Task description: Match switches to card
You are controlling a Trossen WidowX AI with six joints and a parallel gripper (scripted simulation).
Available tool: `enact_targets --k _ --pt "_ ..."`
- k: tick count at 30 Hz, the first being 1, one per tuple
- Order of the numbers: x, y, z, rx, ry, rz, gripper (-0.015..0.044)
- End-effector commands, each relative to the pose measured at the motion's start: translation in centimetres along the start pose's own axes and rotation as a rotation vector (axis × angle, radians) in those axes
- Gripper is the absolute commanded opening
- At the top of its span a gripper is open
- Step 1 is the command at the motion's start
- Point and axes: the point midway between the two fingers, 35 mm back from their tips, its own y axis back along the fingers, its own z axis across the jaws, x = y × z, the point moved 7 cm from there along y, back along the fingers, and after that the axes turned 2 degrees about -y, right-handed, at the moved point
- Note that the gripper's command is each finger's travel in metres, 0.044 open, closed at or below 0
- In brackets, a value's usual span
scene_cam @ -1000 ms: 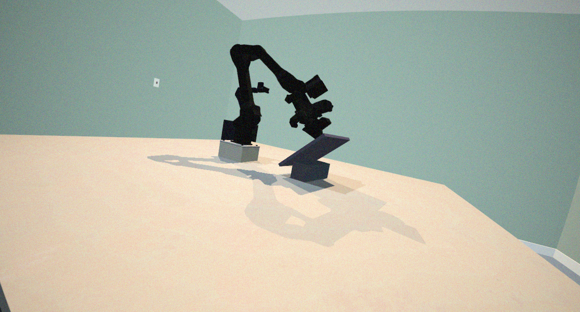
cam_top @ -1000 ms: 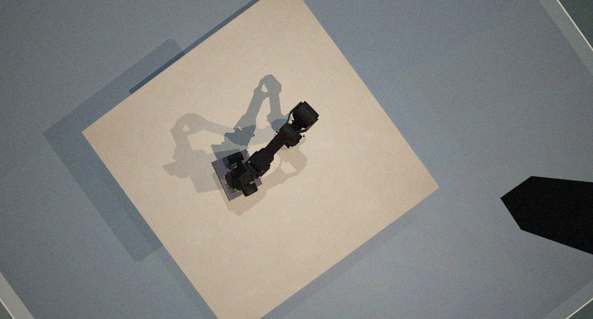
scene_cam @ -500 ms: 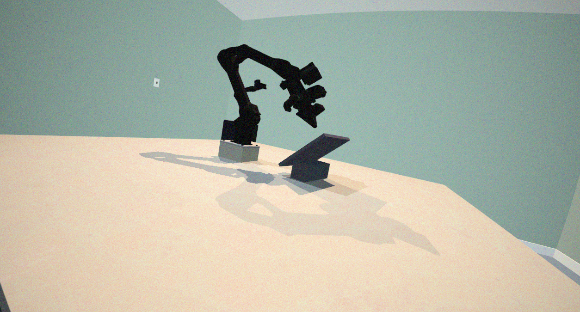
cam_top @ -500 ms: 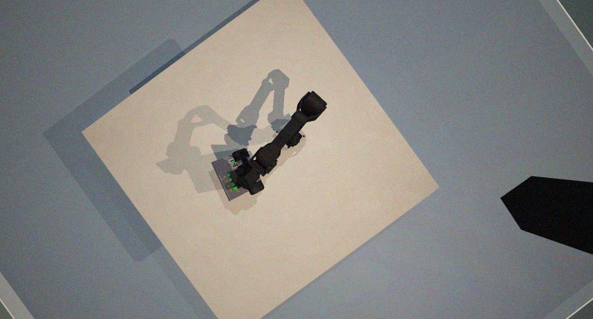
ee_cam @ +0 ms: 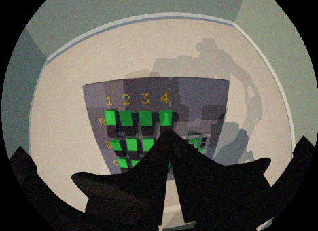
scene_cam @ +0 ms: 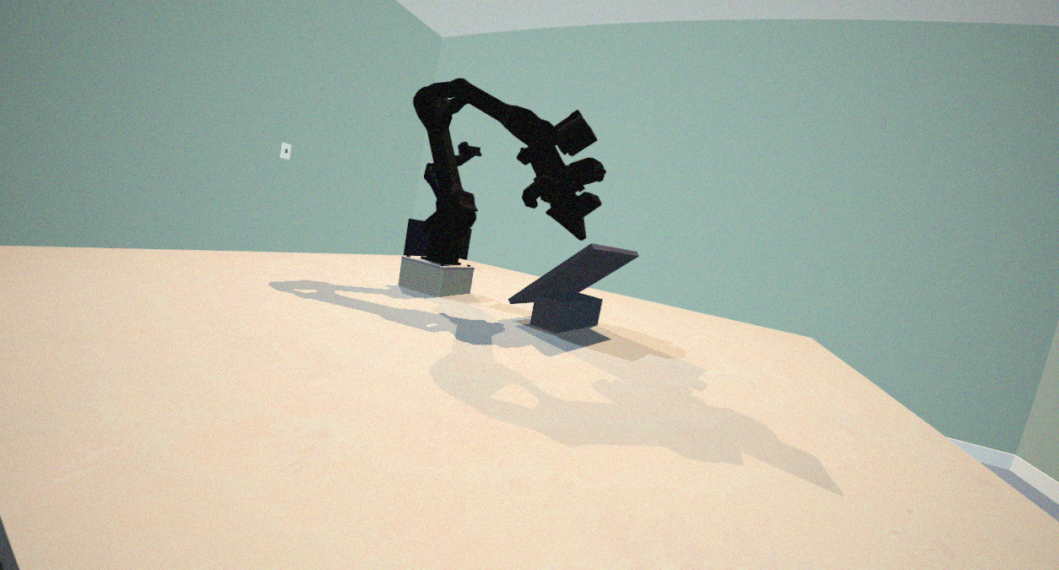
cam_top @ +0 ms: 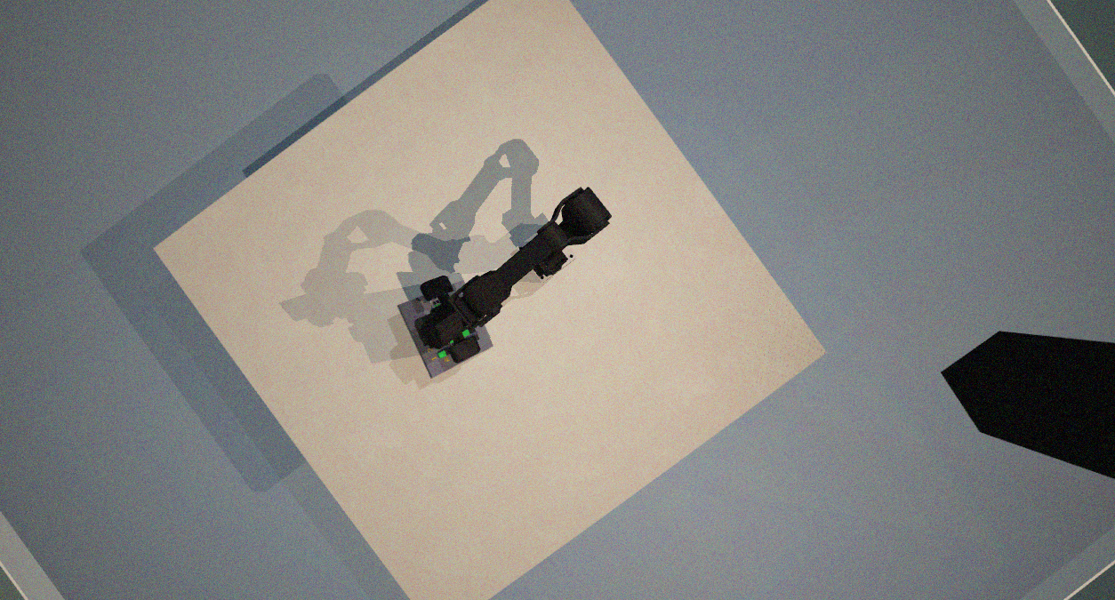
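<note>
So the gripper is pinched shut with nothing in it, tips just above the tilted panel. Green-and-dark switches sit on that panel, partly behind the fingers. The little card is right of them, partly covered too. Arm's base block stands on the same tan table.

Angled dark-grey rectangular panel, below black two-fingered gripper; green-and-dark rectangular rocker switches on it, ahead and left of the tool; small green-and-black checkered card, right; dark boxy stand, beneath the panel.
</note>
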Motion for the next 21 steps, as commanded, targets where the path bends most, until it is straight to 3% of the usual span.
enact_targets --k 1,21 --pt "-0.1 -0.6 0.0 -0.004 0.004 0.002 0.0" --pt "-0.1 -3.0 0.0 -0.004 0.004 0.001 0.0"
